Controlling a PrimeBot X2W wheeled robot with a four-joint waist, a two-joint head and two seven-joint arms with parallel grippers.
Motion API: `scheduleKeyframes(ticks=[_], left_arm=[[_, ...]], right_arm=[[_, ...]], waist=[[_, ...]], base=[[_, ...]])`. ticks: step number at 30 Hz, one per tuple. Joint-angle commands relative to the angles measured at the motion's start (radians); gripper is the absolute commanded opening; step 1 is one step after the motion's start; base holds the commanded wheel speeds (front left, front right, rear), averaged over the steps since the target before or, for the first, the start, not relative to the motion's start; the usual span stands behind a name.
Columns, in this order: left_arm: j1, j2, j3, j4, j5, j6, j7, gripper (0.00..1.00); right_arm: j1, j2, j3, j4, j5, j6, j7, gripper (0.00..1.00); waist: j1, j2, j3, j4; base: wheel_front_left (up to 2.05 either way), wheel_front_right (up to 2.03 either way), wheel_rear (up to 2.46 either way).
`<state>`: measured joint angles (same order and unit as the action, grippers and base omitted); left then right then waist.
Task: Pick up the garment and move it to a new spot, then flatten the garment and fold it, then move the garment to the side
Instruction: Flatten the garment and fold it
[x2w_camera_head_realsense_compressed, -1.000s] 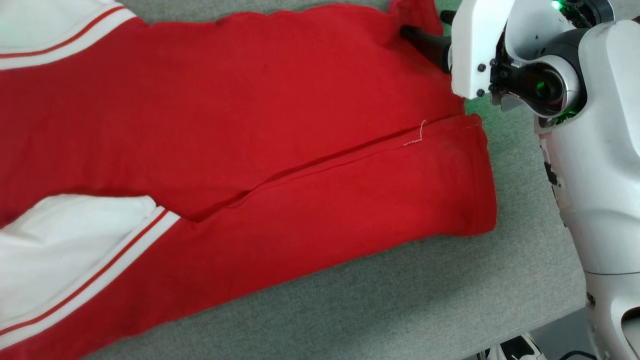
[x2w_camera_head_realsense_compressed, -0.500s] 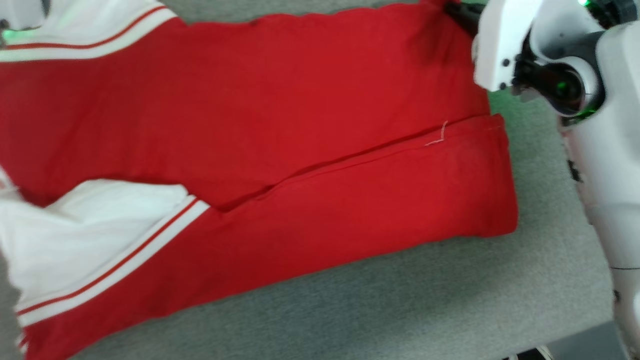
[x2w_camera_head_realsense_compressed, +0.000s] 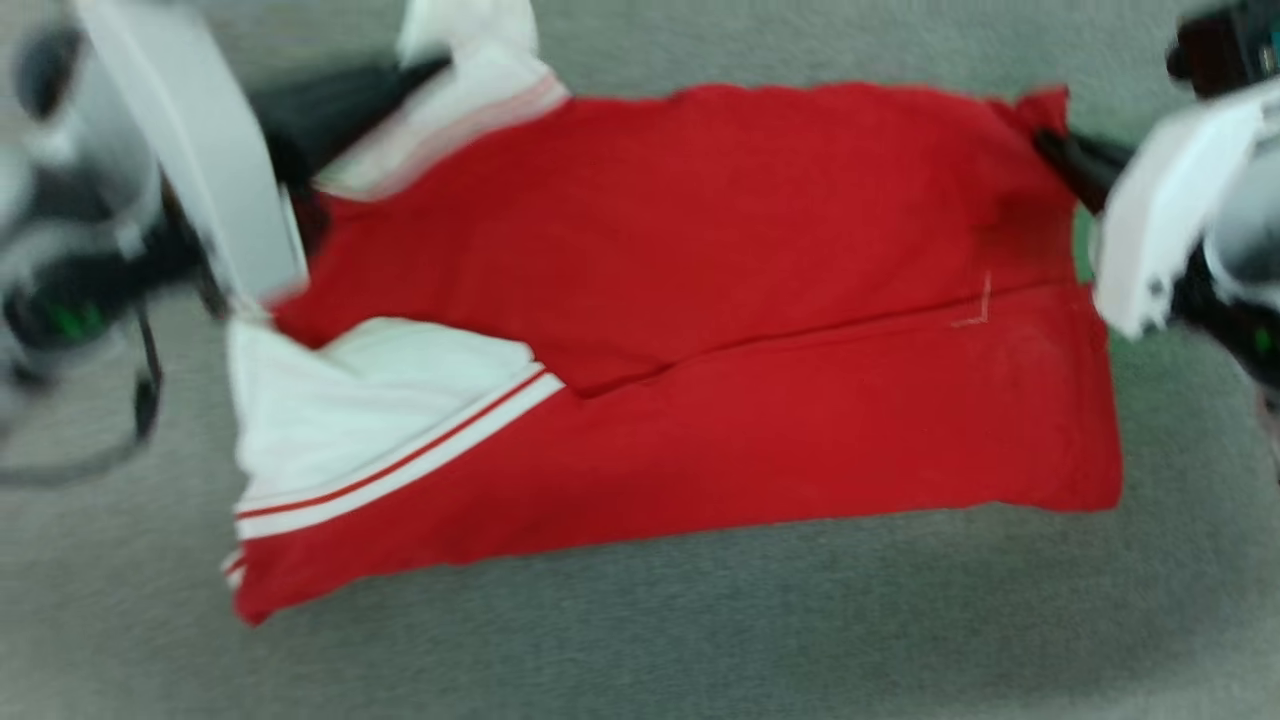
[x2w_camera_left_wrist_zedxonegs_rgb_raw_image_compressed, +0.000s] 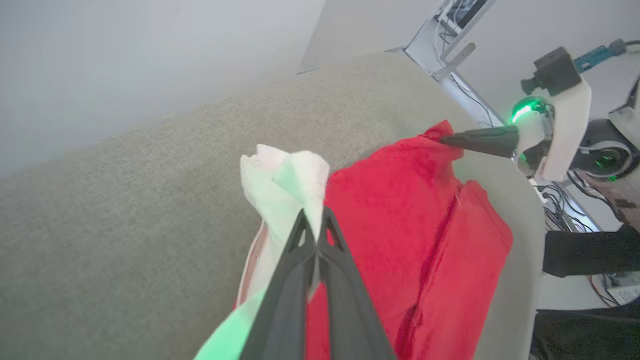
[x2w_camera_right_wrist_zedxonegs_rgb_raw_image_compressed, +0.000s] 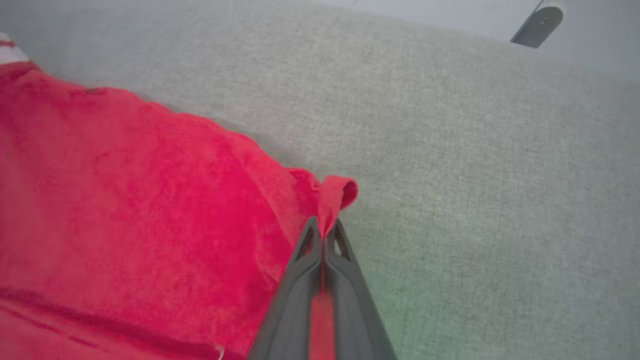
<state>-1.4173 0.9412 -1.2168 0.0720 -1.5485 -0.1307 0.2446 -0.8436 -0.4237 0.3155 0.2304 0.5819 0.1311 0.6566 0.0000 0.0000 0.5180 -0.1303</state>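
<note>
Head view, though blurred, had our left gripper (x2w_camera_head_realsense_compressed: 425, 72) at the upper left, its fingers clenched on the far white sleeve (x2w_camera_head_realsense_compressed: 470, 110); the left wrist view bore this out, white cloth bunched above the closed tips; the garment (x2w_camera_head_realsense_compressed: 750, 300) lay spread across the grey padded table (x2w_camera_head_realsense_compressed: 700, 620), its near long side already folded onto the body along a slanting crease (x2w_camera_head_realsense_compressed: 760, 340); at the right our right gripper (x2w_camera_head_realsense_compressed: 1045, 140) pinched the far hem corner (x2w_camera_right_wrist_zedxonegs_rgb_raw_image_compressed: 340, 192), a small red curl above its tips; we judged the folding half made; the next move called for both arms to lift together and carry the far edge toward us, evenly taut.
</note>
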Motion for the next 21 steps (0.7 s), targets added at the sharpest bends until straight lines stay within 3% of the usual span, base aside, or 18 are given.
scheduleKeyframes(ticks=[1, 10, 21], left_arm=[[0.032, 0.014, -0.005, -0.031, 0.005, 0.0, -0.018, 0.0], [0.217, 0.147, -0.036, -0.277, 0.053, 0.0, -0.203, 0.0], [0.411, 0.243, -0.057, -0.341, 0.078, 0.0, -0.366, 0.0]], right_arm=[[0.045, -0.016, -0.01, -0.024, -0.004, -0.001, 0.005, 0.0], [0.34, -0.065, -0.154, -0.298, -0.012, -0.001, 0.088, 0.0], [0.56, -0.021, -0.311, -0.46, -0.053, -0.001, 0.164, 0.0]], waist=[[0.0, 0.0, -0.083, 0.084], [0.0, 0.0, -0.127, 0.135], [0.0, 0.0, -0.105, 0.145]], base=[[0.0, 0.0, 0.0], [0.0, 0.0, 0.0], [0.0, 0.0, 0.0]])
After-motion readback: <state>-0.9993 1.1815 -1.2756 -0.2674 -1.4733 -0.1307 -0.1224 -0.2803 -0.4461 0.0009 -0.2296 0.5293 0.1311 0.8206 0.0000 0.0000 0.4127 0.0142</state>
